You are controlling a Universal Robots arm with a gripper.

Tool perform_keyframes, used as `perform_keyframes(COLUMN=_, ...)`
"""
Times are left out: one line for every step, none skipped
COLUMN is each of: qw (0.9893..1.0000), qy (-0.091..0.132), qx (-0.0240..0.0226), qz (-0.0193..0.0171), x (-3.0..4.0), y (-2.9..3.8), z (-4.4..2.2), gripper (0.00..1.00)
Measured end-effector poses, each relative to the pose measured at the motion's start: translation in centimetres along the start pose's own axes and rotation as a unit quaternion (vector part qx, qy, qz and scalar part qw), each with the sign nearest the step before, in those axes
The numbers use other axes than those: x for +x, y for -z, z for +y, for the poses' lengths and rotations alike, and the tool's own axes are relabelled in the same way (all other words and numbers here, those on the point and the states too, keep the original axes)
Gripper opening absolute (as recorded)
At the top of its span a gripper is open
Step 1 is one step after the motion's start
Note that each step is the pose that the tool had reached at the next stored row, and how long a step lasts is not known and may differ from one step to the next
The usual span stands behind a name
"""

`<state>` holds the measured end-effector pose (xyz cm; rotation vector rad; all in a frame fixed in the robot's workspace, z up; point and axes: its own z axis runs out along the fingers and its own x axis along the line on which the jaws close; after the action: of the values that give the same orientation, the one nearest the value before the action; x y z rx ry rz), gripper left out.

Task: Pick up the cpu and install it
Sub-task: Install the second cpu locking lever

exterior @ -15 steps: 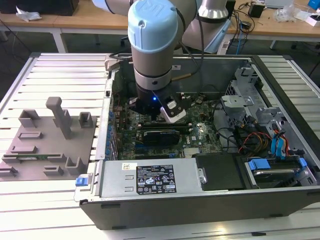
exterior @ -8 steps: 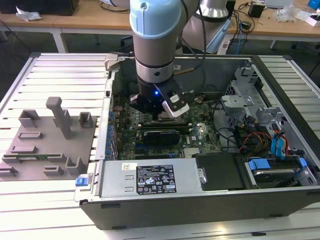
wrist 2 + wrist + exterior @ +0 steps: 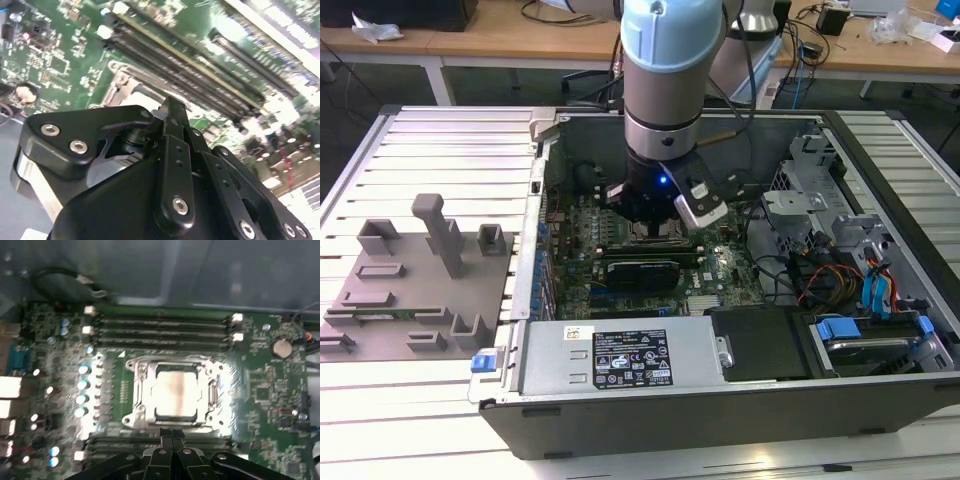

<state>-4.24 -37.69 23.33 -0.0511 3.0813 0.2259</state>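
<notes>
Inside open computer case [image 3: 910, 400], cpu [image 3: 175, 390] sits in socket [image 3: 137, 390].

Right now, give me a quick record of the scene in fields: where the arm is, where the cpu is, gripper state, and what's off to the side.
arm position: inside the open computer case, above the motherboard
gripper: fingers closed together, holding nothing, beside the socket frame
cpu: silvery top, lying flat inside the socket frame in the first wrist view
memory slots: rows on the far side of the socket
fixture blocks: grey, on the slatted table at the exterior view's left
</notes>
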Motion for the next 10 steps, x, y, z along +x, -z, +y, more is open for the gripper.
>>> perform_keyframes(qw=1.0, qy=0.0, qx=0.0002, qz=0.0, x=-0.1, y=-0.07, z=0.42, gripper=0.11)
perform_keyframes(qw=1.0, qy=0.0, qx=0.0006, qz=0.0, x=-0.19, y=-0.17, z=1.13, gripper=0.11)
perform_keyframes(qw=1.0, qy=0.0, qx=0.0009, qz=0.0, x=-0.24, y=-0.25, z=1.59, gripper=0.11)
perform_keyframes(qw=1.0, qy=0.0, qx=0.0013, qz=0.0001, x=-0.28, y=-0.3, z=2.01, gripper=0.11)
perform_keyframes(qw=1.0, qy=0.0, qx=0.0017, qz=0.0001, x=-0.35, y=-0.37, z=2.41, gripper=0.11)
perform_keyframes(qw=1.0, qy=0.0, qx=0.0025, qz=0.0002, x=-0.45, y=-0.39, z=2.53, gripper=0.11)
perform_keyframes(qw=1.0, qy=0.0, qx=0.0036, qz=0.0004, x=-0.55, y=-0.4, z=2.56, gripper=0.11)
perform_keyframes(qw=1.0, qy=0.0, qx=0.0055, qz=0.0012, x=-0.75, y=-0.39, z=2.56, gripper=0.11)
perform_keyframes(qw=1.0, qy=0.0, qx=0.0067, qz=0.0021, x=-0.91, y=-0.4, z=2.55, gripper=0.11)
perform_keyframes(qw=1.0, qy=0.0, qx=0.0072, qz=0.0026, x=-1.0, y=-0.4, z=2.54, gripper=0.11)
